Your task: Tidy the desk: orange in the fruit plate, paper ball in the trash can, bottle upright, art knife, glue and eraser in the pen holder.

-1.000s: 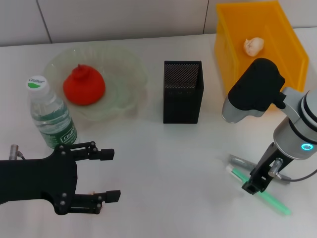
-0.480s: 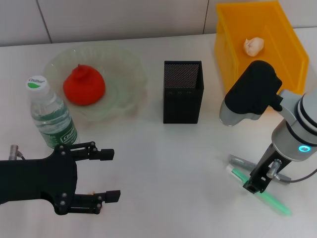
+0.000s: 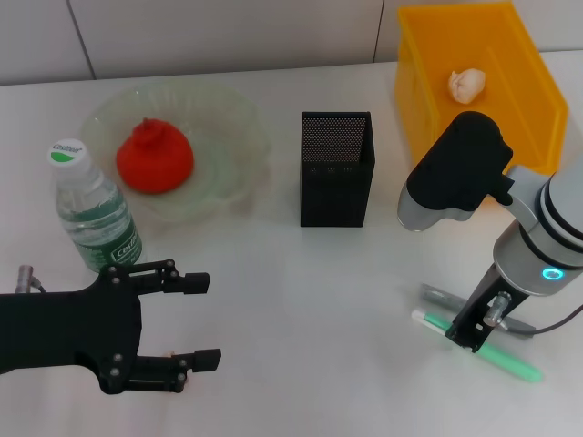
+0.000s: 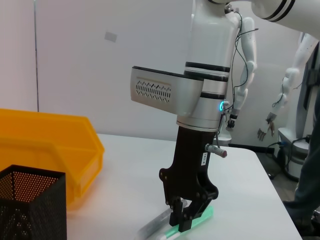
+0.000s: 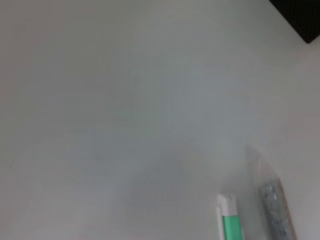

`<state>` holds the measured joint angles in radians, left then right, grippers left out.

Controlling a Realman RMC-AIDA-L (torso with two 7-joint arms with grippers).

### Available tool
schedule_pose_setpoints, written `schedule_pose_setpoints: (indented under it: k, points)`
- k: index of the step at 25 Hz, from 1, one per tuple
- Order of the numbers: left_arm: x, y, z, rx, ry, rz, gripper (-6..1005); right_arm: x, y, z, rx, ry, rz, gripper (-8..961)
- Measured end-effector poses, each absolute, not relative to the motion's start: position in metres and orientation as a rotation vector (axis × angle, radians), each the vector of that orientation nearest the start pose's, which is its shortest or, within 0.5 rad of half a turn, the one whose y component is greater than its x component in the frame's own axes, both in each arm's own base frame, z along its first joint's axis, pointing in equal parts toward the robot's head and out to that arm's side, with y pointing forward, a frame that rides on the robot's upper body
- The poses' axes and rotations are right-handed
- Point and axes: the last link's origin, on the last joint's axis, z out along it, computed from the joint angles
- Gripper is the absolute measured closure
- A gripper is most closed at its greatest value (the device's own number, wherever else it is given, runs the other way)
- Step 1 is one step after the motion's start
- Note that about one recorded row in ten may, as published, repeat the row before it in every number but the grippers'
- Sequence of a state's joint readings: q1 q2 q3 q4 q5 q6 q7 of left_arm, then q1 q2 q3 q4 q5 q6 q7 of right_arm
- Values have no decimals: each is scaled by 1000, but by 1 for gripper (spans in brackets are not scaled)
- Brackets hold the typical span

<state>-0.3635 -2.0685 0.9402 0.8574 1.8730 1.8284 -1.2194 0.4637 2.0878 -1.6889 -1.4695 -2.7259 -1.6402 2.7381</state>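
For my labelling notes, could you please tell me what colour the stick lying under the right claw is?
The slim plastic stick is light green with a white end, clearest in the head view.

Pale surface (image 5: 110, 110): filling nearly the whole view. Green-and-white stick (image 5: 229, 220): lying flat, white end showing. Grey, translucent slender object (image 5: 270, 197): lying just beside it, blurred, type unclear. Dark corner of the pen holder (image 5: 302, 17): showing at one edge.
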Motion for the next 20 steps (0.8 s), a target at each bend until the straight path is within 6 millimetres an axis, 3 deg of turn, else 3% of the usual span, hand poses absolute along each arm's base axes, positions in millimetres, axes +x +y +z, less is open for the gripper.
schedule_pose_setpoints:
  k: [10, 20]
  points:
    - [-250, 270, 9, -2995, -162, -764, 224, 201, 301, -30, -2529, 931, -839, 875]
    - [-250, 271, 9, -2993, -161, -761, 225, 193, 303, -27, -2535, 894, -801, 874]
